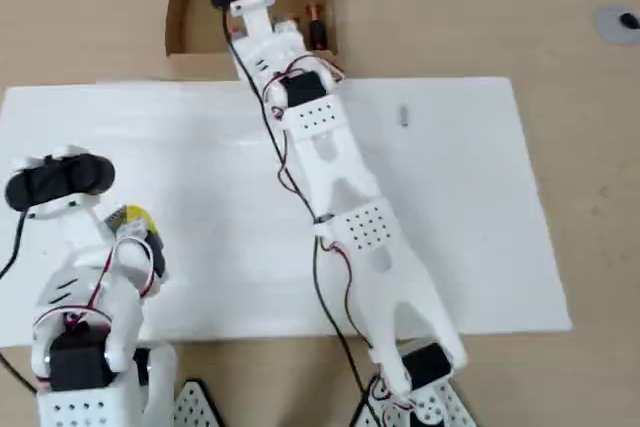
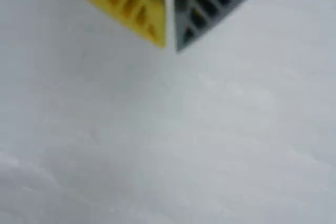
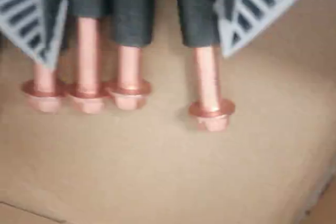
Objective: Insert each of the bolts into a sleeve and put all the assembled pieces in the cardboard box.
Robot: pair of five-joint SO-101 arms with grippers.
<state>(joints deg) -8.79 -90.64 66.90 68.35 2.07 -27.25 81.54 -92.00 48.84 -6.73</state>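
- Your right gripper [image 3: 137, 56] is open inside the box [image 1: 182, 17], jaws wide on both sides of 4 pieces [image 3: 126, 14] and gripping nothing.
- The pieces lie side by side on the box floor, every bolt [image 3: 207, 77] in its sleeve [image 3: 197, 9]; I judge them delivered.
- Your left gripper [image 2: 169, 44] is closed and empty over the sheet [image 1: 450, 197], well apart from the box, probably kept out of the way.

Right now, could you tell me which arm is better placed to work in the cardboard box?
Right: the right gripper hangs open over four sleeved bolts inside the cardboard box; the left gripper is shut over the white sheet.
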